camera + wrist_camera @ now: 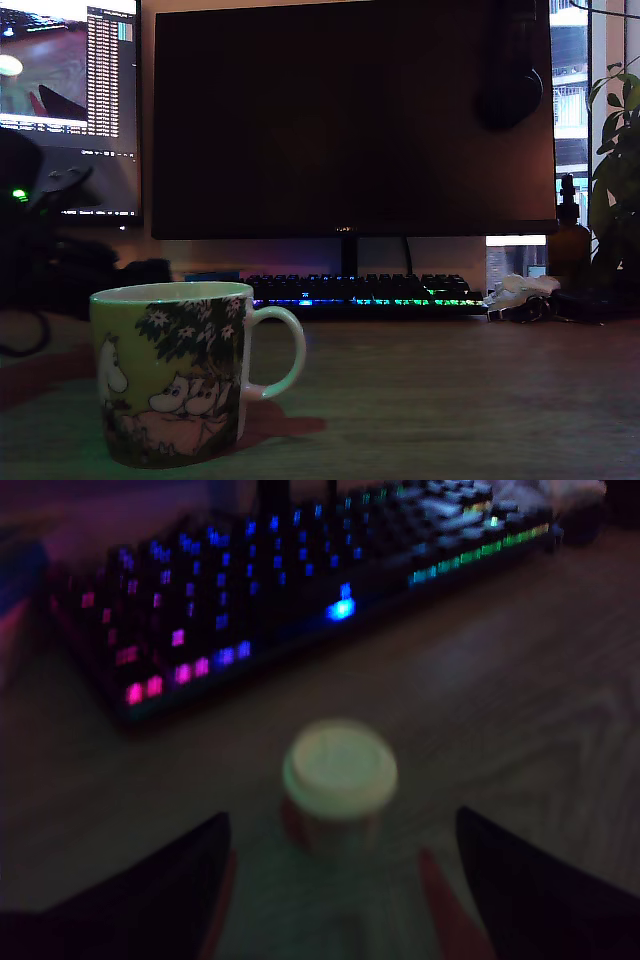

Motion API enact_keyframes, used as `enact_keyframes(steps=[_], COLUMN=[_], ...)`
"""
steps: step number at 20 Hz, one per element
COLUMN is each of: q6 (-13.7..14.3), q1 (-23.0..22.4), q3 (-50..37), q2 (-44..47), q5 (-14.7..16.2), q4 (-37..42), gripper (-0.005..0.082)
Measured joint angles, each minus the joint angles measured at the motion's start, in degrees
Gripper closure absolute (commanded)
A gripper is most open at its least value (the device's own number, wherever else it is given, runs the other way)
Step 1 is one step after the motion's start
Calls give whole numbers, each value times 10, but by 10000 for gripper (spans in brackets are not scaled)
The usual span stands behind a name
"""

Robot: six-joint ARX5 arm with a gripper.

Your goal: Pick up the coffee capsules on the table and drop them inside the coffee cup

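Observation:
In the wrist view a pale cream coffee capsule [339, 780] stands on the brown wood-grain table [530, 710], its flat round rim facing up. My gripper [340, 865] is open, with one dark finger [150, 890] on each side of the capsule and clear of it; the capsule sits just beyond the fingertips. The picture is dim and blurred. The yellow-green coffee cup [172, 372] with white cartoon figures and a white handle stands upright at the exterior view's near left. No capsule shows in the exterior view, and the cup's inside is hidden.
A backlit keyboard [250, 610] lies just beyond the capsule, also seen as the keyboard [360, 292] under a large dark monitor [350, 120]. A second lit screen [70, 70] and dark arm hardware fill the exterior view's left. A brown bottle [568, 240] and plant [618, 170] stand at its right.

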Motion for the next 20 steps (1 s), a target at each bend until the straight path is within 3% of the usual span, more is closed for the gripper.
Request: enact_keyframes(steps=[15, 17, 20], q6=[-1, -17, -18], q1=[-20, -24, -26], q3=[88, 89, 91], q2=[70, 73, 73], q5=[0, -9, -18], q4=[-48, -52, -55], gripper=[113, 113, 113])
